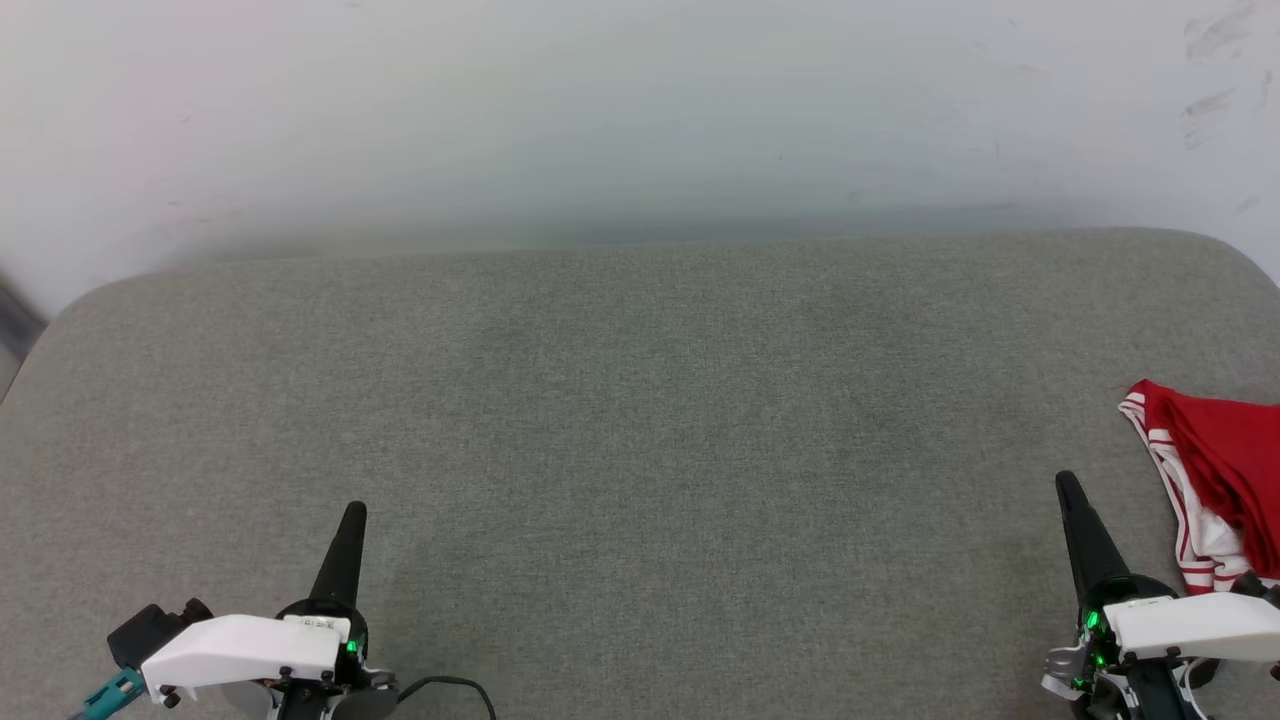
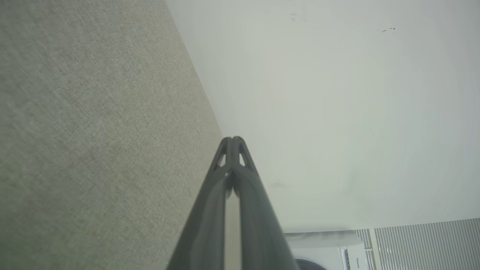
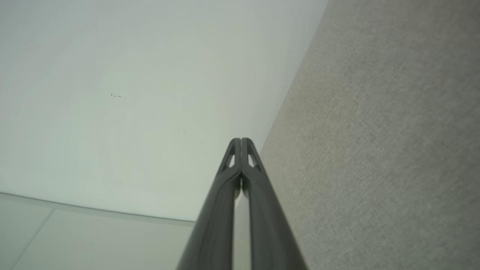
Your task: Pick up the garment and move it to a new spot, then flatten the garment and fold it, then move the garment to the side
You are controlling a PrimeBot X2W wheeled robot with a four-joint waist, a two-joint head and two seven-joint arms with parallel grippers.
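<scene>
Grey fabric-covered surface, rounded far corners, butts against white wall. Garment lies bunched on surface at far R edge of head view, partly cut off by frame: red cloth, red/white striped trim, white bit underneath. R gripper just beside it on its L, fingers pressed together, tips clear of the cloth, nothing held. L gripper well apart at lower L, fingers likewise pinched tight, empty. L wrist view: white washing machine low in frame, beyond the surface.
</scene>
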